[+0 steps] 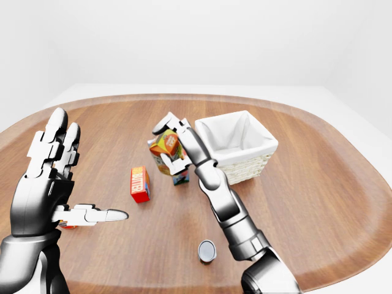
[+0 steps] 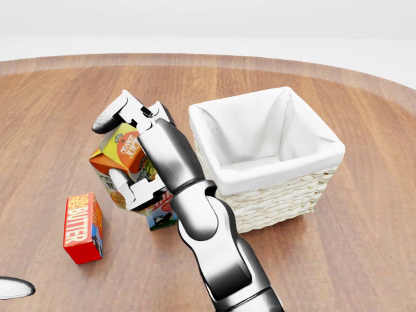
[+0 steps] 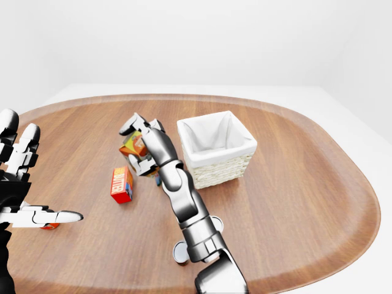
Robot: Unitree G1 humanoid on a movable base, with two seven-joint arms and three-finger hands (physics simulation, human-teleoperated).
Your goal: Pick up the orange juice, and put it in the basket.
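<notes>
The white-lined basket just right of my right hand holds nothing visible. My fingers are clamped round the juice, raised off the table and tilted. The milk stands below the hand, the butter lower left. My left hand is spread wide, touching nothing.

A: R hand?
B: Fingers closed round the orange juice, carton tilted, held above the wooden table.
A: Basket?
B: Just right of the carton, white liner, upright, apart from it.
A: Other stuff?
B: Red butter box lower left of the carton. Small round disc by the forearm, near bottom.
A: L hand?
B: Far left edge, fingers spread, nothing in it.
</notes>
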